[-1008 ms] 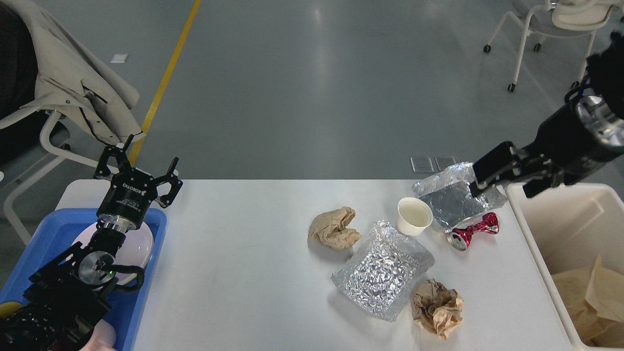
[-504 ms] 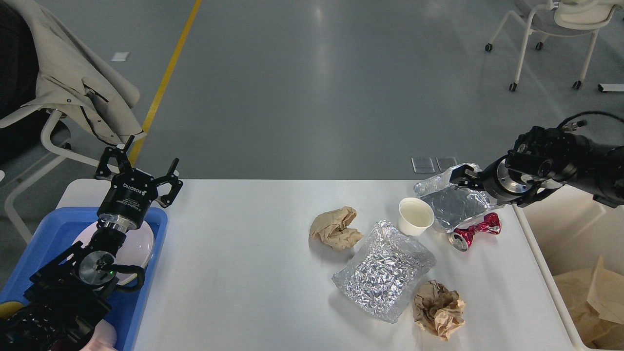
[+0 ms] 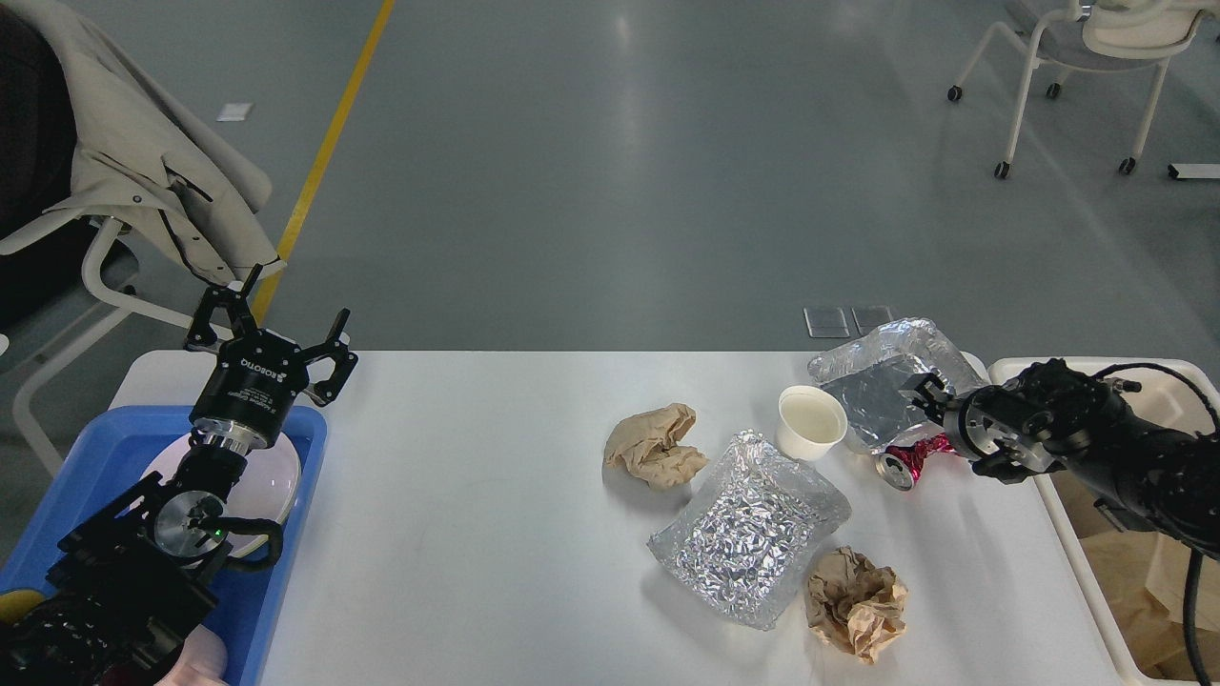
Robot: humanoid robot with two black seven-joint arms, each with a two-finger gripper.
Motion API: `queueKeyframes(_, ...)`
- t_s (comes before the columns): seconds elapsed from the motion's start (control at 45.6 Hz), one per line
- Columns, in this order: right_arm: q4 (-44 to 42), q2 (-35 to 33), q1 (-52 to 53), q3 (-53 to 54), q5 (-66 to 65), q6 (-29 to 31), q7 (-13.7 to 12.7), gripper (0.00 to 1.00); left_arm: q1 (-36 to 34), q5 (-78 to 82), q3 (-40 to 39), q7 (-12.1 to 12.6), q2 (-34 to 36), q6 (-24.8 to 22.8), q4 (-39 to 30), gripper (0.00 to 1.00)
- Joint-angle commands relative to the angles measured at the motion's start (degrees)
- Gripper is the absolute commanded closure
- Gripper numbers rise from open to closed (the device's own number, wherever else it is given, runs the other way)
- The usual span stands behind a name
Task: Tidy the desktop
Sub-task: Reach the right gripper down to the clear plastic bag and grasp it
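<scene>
Wide white desktop [image 3: 457,534] filling the lower frame, rounded corner at far left, far edge running straight across; broad bare stretch through the middle and left, plenty of room there. Blue tray [image 3: 305,448] overlapping the left end, white plate [image 3: 282,473] inside it. Cream bin [image 3: 1077,514] tight against the right edge, brown paper visible within. Clutter packed toward the right half: flat crinkled foil bag [image 3: 748,529] in the centre of the group, a second foil bag [image 3: 882,381] propped at the far edge, two crumpled brown paper wads, one [image 3: 653,446] left of the foil, one [image 3: 855,600] near the front edge. White paper cup [image 3: 812,422] upright, just beside the far foil bag. Crushed red can [image 3: 910,459] lying on its side beneath that bag. Left gripper [image 3: 272,329] raised over the tray's far corner, fingers spread wide, clasping nothing, "ROBOTIQ" readable in white on its black body. Right gripper [image 3: 923,395] low at the far foil bag and above the can, seen end-on and dark; impossible to tell whether clenched or released, contact with the foil likely but unclear.
</scene>
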Motion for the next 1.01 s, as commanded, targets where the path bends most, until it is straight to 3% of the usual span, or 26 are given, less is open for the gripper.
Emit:
queueKeyframes(0.0, -0.5, 1.2, -2.6, 3.1, -0.1, -3.1, 0.0, 0.0, 0.0, 0.0, 0.0, 0.0, 0.0, 0.0, 0.0, 0.0)
queueKeyframes(0.241, -0.7, 2.5, -3.6, 4.5, -0.2, -6.2, 0.1, 0.09, 0.0, 0.0, 0.0, 0.0, 0.0, 0.0, 0.0, 0.0)
queueKeyframes(0.307, -0.7, 2.9, -3.9, 4.6, -0.2, -6.4, 0.1, 0.17, 0.0, 0.0, 0.0, 0.0, 0.0, 0.0, 0.0, 0.0)
queueKeyframes(0.329, -0.7, 3.3, -4.2, 4.8, -0.2, -6.5, 0.1, 0.25, 0.0, 0.0, 0.0, 0.0, 0.0, 0.0, 0.0, 0.0)
queueKeyframes(0.723, -0.6, 3.5, -4.5, 4.9, -3.1, -5.4, 0.6, 0.65, 0.0, 0.0, 0.0, 0.0, 0.0, 0.0, 0.0, 0.0)
queueKeyframes(0.833, -0.3, 3.1, -4.5, 4.9, -3.2, -4.0, 1.0, 1.0, 0.0, 0.0, 0.0, 0.0, 0.0, 0.0, 0.0, 0.0)
queueKeyframes(0.986, 0.2, 0.5, -3.7, 4.7, -4.4, -0.1, 1.4, 1.0, 0.0, 0.0, 0.0, 0.0, 0.0, 0.0, 0.0, 0.0)
